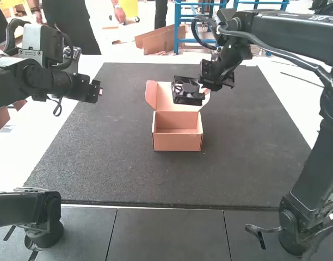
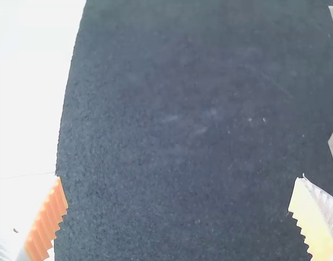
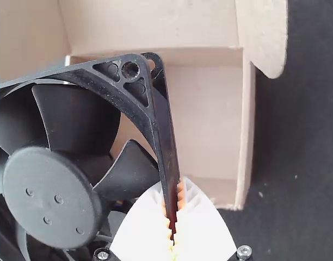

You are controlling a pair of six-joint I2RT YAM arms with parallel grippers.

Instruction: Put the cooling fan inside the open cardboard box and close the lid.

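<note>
A black square cooling fan [image 1: 186, 91] hangs in the air above the back of the open cardboard box [image 1: 177, 130], whose lid stands up behind. My right gripper [image 1: 208, 86] is shut on the fan's frame edge; up close the fan [image 3: 85, 163] is pinched between the white ribbed fingers [image 3: 172, 234], with the box's inside [image 3: 210, 130] below. My left gripper [image 1: 96, 91] is held over the mat's far left part, away from the box. Its orange-padded fingers [image 2: 44, 220] stand wide open above bare mat.
The dark mat [image 1: 101, 157] covers the table's middle, with white table [image 1: 25, 141] to its left. The arm bases stand at the near corners. More cardboard [image 1: 155, 38] lies beyond the mat's far edge.
</note>
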